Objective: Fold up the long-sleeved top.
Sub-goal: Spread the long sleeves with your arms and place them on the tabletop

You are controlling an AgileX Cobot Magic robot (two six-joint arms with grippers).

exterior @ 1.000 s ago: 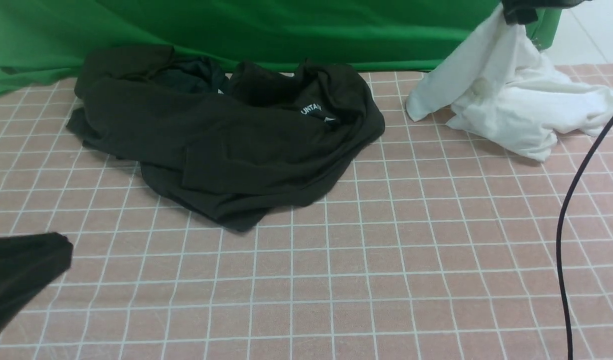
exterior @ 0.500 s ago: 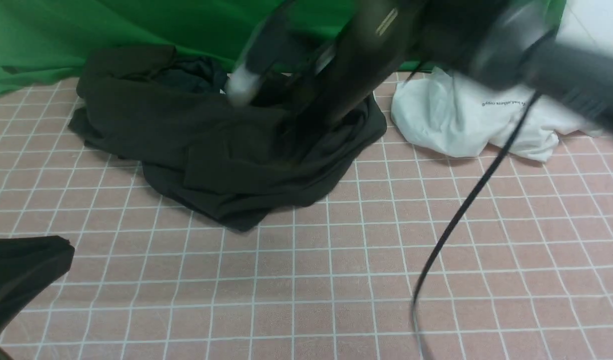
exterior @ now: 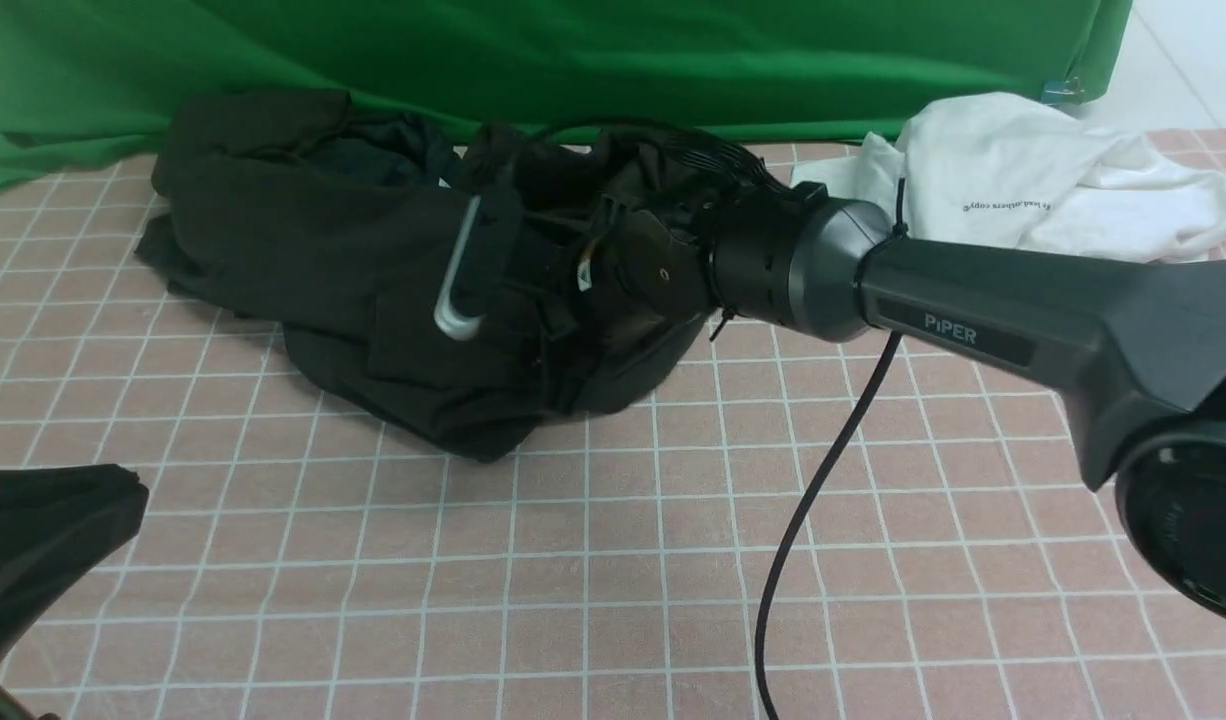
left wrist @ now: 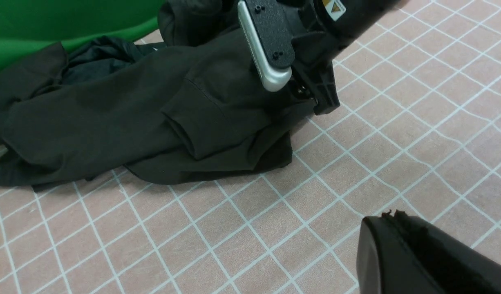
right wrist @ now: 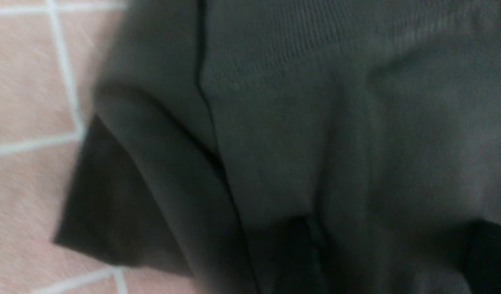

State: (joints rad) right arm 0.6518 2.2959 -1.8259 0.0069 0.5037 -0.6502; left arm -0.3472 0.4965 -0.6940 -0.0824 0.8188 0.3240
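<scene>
Brownish-black soft knit, the long-sleeved top lies in a crumpled heap on the far left-centre of the table, one flat corner pointing toward me. My right gripper is down on its right half. Its silver-edged finger lies across the cloth and the jaws stand apart. I cannot tell whether any fold is caught between them. The right wrist view gives only a blurred close-up of dark knit with a seam.

A darker greenish-black shirt peeks out at the back of the heap. The grey right arm reaches in from the right, trailing a black cable. A crumpled white tee sits at the far right, beside the arm.

My left gripper is clenched tight, well above the pink white-gridded tablecloth at the near left corner. A green fabric backdrop hangs behind.
</scene>
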